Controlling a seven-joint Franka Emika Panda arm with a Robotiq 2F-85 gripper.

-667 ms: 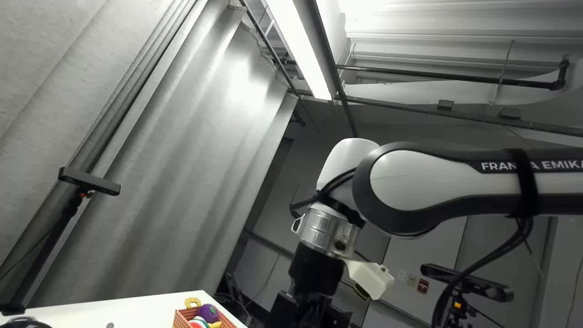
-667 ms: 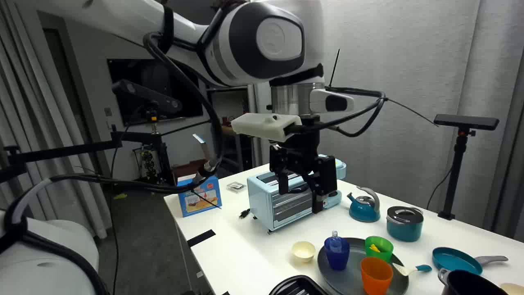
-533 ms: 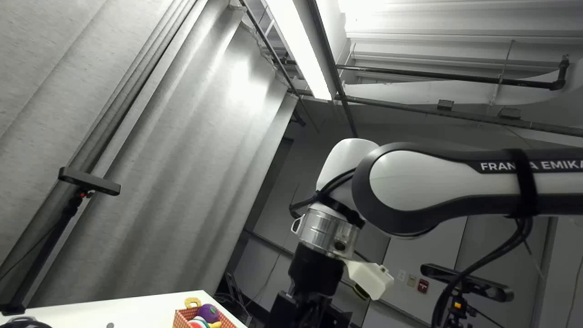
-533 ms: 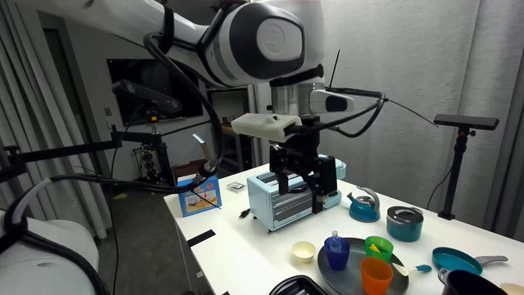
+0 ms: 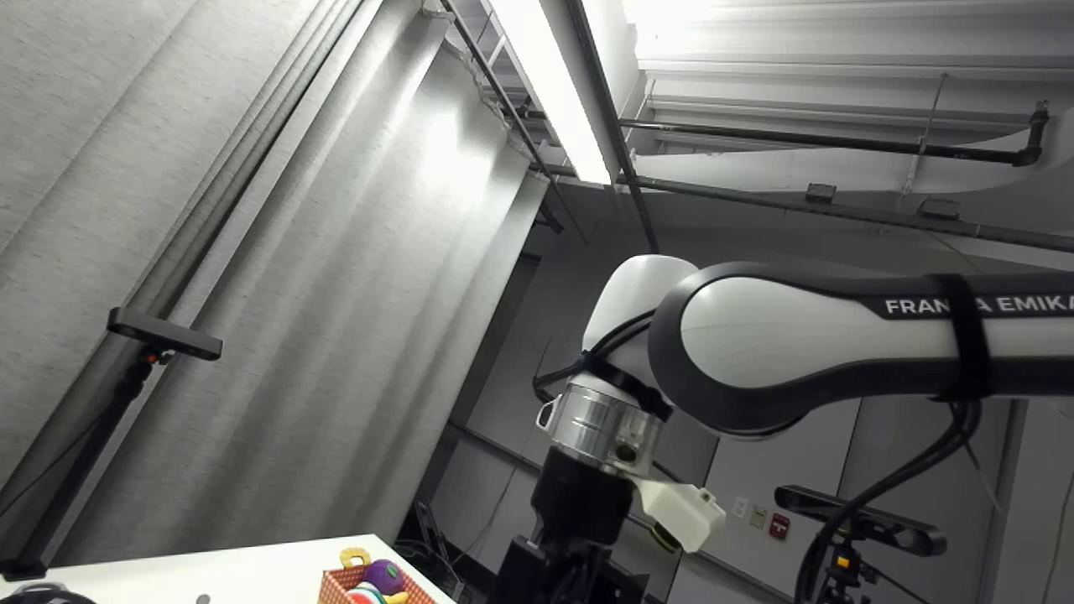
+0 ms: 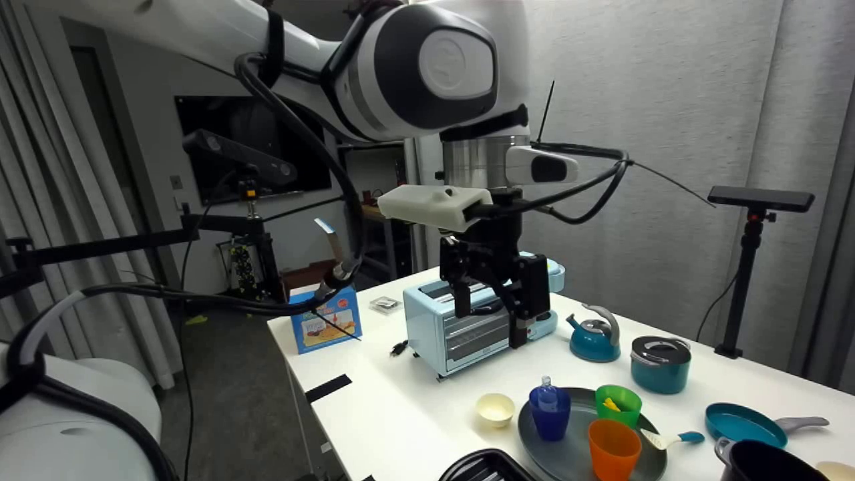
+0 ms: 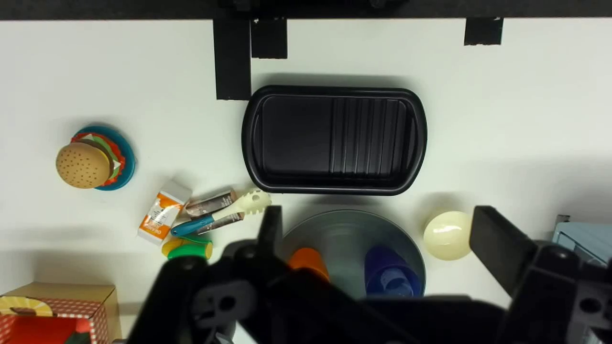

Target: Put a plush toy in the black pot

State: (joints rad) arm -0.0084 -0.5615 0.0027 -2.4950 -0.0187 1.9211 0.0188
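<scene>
A black pot (image 6: 768, 461) with a grey side handle stands at the lower right corner of an exterior view, cut off by the frame. A purple round plush toy (image 5: 384, 576) lies with other colourful soft-looking pieces in a red-checked basket (image 5: 337, 587) in an exterior view. The basket's corner also shows at the lower left of the wrist view (image 7: 109, 315). My gripper (image 6: 491, 329) is open and empty, pointing down high above the table. In the wrist view the jaws (image 7: 377, 222) stand wide apart over the grey plate, touching nothing.
A grey plate (image 7: 344, 229) holds an orange cup (image 7: 308, 260), a blue cup (image 7: 382, 267) and a green cup (image 6: 618, 405). A black tray (image 7: 334, 138), cream bowl (image 7: 448, 235), toy burger (image 7: 86, 165), toaster oven (image 6: 461, 327), kettle (image 6: 594, 341), teal pot (image 6: 661, 367) and pan (image 6: 745, 424) surround it.
</scene>
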